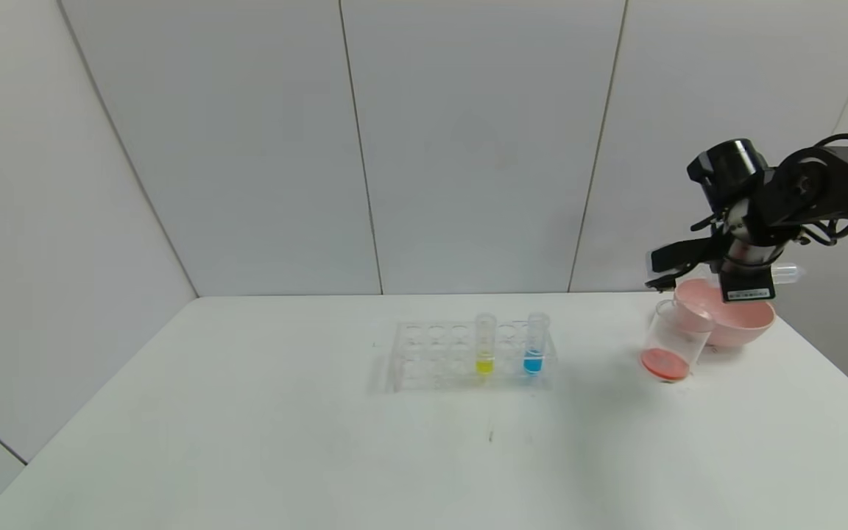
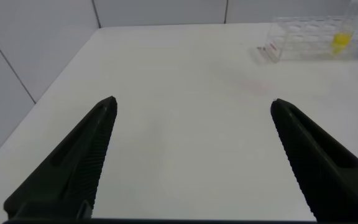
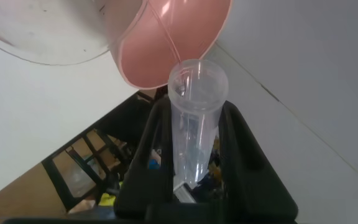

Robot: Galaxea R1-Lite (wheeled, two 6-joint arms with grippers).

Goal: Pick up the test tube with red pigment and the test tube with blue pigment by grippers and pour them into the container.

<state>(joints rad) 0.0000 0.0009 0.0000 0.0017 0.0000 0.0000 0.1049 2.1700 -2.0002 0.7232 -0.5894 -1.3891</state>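
Note:
My right gripper (image 1: 755,274) is shut on a clear test tube (image 1: 788,274) that lies about level above the pink bowl. In the right wrist view the tube (image 3: 194,118) looks empty between the fingers (image 3: 151,149). No red liquid shows in it. The clear container (image 1: 670,338) stands upright beside the bowl with orange-red liquid at its bottom. The test tube with blue pigment (image 1: 534,342) stands upright in the clear rack (image 1: 424,357). My left gripper (image 2: 192,106) is open and empty over bare table, far from the rack (image 2: 303,40), and is out of the head view.
The pink bowl (image 1: 733,320) stands at the table's far right, close to the edge; it also shows in the right wrist view (image 3: 173,43). A tube with yellow liquid (image 1: 484,342) stands in the rack beside the blue one. A white wall lies behind.

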